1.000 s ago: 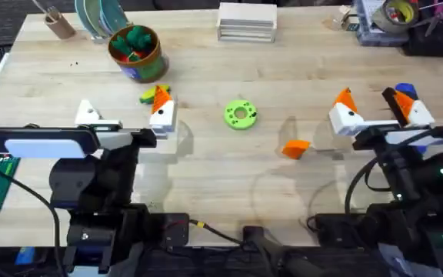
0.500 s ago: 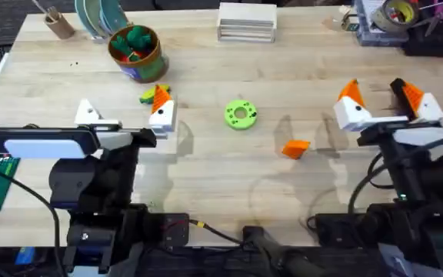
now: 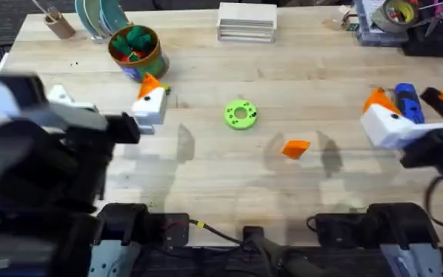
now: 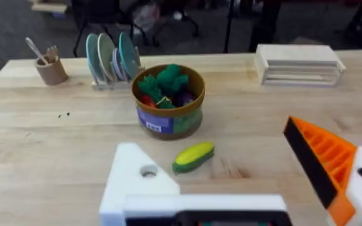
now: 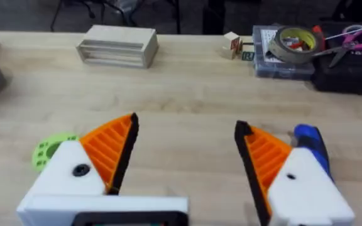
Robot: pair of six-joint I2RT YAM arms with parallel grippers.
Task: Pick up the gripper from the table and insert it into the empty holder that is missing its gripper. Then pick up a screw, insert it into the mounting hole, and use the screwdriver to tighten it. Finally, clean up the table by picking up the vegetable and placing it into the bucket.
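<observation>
The small orange gripper point(image 3: 295, 148) lies loose on the table right of centre. My left gripper point(image 3: 104, 91) point(image 4: 209, 139) is raised and open. One of its fingers is the bare white holder point(image 4: 140, 182) with a mounting hole point(image 4: 148, 171). The other carries an orange pad point(image 4: 322, 160). Beyond it lie the yellow-green vegetable point(image 4: 193, 156) and the bucket point(image 3: 134, 52) point(image 4: 168, 107), which holds green and red toys. My right gripper point(image 3: 402, 96) point(image 5: 187, 124) is open at the right. The blue screwdriver point(image 3: 406, 104) point(image 5: 312, 144) lies on the table there. No screw can be made out.
A green disc point(image 3: 241, 115) point(image 5: 46, 150) sits mid-table. Along the far edge stand a brown cup point(image 3: 58, 23), a plate rack point(image 3: 98, 15), a white stacked block point(image 3: 246, 21) and a box with a tape roll point(image 3: 391, 15).
Both arms have risen toward the camera. The left gripper moved back and left, nearer the bucket. The right gripper moved right, over the screwdriver. The orange gripper has not moved.
</observation>
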